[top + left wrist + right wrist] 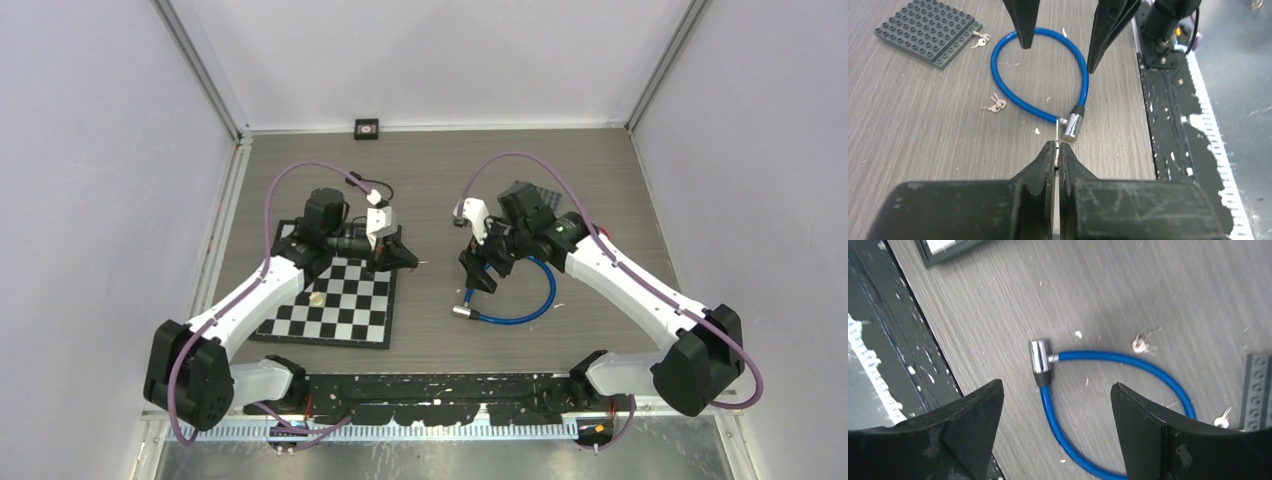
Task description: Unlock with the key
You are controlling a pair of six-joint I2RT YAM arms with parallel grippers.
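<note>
One blue cable lock (pixel 510 321) is lying looped on the table (pixel 430 170), right of centre, its one silver lock head (pixel 1071 126) sitting at the near-left end of the loop. Left gripper (pixel 1056 147) is clamping one key (pixel 1056 131), blade sticking out toward the lock head, apart from it. Right gripper (pixel 1056 386) is hovering over the cable, spread wide, gripping nothing. Two loose key bunches are lying out: one bunch (pixel 996 104) just beside the cable, another bunch (pixel 979 40) beside the one grey studded plate (pixel 928 30). One checkerboard (pixel 340 305) is lying under the left arm.
</note>
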